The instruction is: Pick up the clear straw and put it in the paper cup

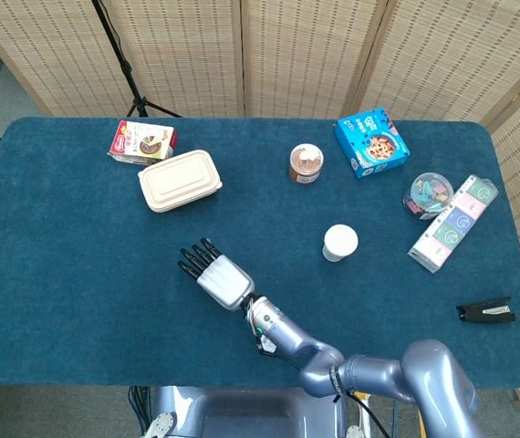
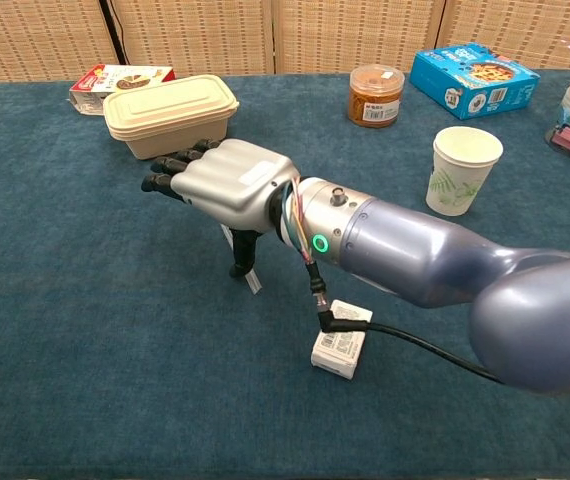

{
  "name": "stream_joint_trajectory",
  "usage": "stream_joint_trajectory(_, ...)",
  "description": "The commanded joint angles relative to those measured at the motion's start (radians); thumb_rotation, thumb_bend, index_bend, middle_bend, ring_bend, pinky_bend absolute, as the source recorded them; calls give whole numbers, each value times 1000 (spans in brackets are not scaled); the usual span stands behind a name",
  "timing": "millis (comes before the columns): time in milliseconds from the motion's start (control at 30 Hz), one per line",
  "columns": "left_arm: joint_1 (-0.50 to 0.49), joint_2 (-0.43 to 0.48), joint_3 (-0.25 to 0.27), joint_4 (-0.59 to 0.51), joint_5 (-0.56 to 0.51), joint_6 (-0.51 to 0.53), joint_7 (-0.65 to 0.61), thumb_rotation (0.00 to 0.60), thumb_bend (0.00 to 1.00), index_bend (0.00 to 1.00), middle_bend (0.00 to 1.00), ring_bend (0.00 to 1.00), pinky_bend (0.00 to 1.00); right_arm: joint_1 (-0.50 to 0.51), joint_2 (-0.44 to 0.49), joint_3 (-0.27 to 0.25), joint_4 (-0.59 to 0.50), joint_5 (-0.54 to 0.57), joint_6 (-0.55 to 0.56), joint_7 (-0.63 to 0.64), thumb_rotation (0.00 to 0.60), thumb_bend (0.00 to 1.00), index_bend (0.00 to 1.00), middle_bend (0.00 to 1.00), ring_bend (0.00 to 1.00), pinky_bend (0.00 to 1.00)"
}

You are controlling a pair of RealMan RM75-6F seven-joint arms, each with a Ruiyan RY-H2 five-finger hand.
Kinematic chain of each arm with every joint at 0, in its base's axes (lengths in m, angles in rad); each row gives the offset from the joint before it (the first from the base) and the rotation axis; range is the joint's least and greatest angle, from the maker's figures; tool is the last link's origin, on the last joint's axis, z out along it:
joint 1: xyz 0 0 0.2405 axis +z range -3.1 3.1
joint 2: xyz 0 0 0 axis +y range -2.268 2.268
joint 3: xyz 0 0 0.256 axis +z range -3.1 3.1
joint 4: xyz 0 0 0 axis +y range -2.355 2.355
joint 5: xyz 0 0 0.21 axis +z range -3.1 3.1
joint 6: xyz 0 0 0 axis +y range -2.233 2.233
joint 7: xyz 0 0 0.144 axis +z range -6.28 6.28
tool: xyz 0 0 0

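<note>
A: One hand in view, your right hand point(image 2: 227, 182), palm down, fingers spread, thumb dropped beside the clear straw point(image 2: 251, 278) lying on the table point(image 2: 85, 330).

B: Gripping yet?

A: Not yet. Paper cup point(image 2: 462, 170) stands upright, well apart, to its right.

A staged test room rather than a home: a worktop point(image 1: 78, 274) draped in blue cloth, woven folding screens point(image 1: 296, 55) behind, a black tripod stand point(image 1: 123, 64), grey floor.

Far left sit a snack box point(image 1: 143, 142) and a beige lidded container point(image 1: 180, 181) — just beside each other. A brown jar point(image 1: 305, 163) and blue box point(image 1: 371, 142) stand further right.
</note>
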Motion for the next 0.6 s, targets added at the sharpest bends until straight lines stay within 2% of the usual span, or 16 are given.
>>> stream_joint_trajectory(33, 0, -1, 0, -2, 1, 0, 5, 600, 0, 0, 0, 0, 0, 1, 25, -14, 1, -20, 8, -31, 600, 0, 0, 0, 0, 0)
stream_joint_trajectory(400, 0, -3, 3, -10, 6, 3, 23, 600, 0, 0, 0, 0, 0, 2, 113, -64, 46, -90, 27, -143, 600, 0, 0, 0, 0, 0)
stream_joint_trajectory(600, 0, -2, 3, -11, 6, 2, 23, 600, 0, 0, 0, 0, 0, -15, 143, -21, 5, -59, 54, -93, 600, 0, 0, 0, 0, 0)
